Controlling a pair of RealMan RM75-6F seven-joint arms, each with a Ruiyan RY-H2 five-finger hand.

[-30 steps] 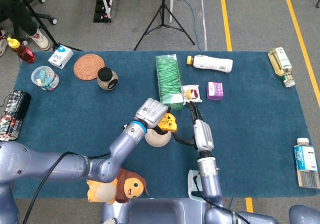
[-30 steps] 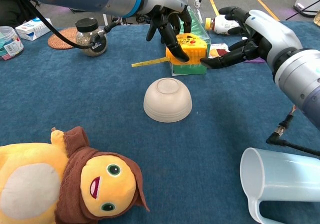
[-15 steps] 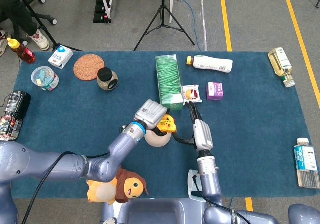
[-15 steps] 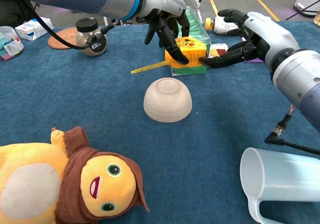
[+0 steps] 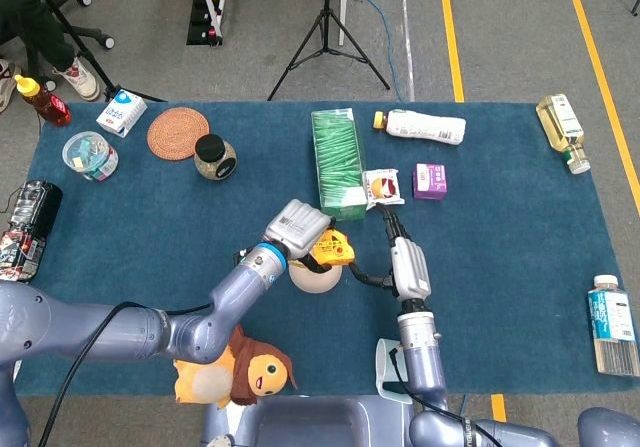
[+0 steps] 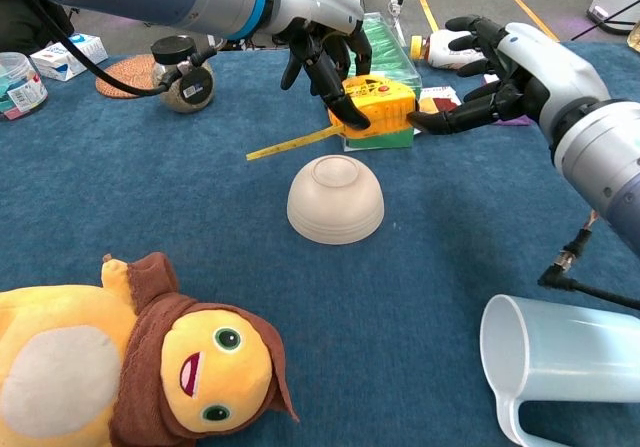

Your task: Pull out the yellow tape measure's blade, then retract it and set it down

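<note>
left hand [image 6: 325, 47]: gripping yellow tape measure [image 6: 378, 102] (blade [image 6: 288, 144] sticking out leftward)
right hand [image 6: 490, 77]: hovering beside it, fingers spread, gripping nothing

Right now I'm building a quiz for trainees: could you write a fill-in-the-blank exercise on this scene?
1. The yellow tape measure is held by the robot's ____ hand.
2. The upturned beige bowl lies in front of the ____ plastic box.
3. The tape's thin yellow blade is partly ____.

Missing: left; green; extended
</note>
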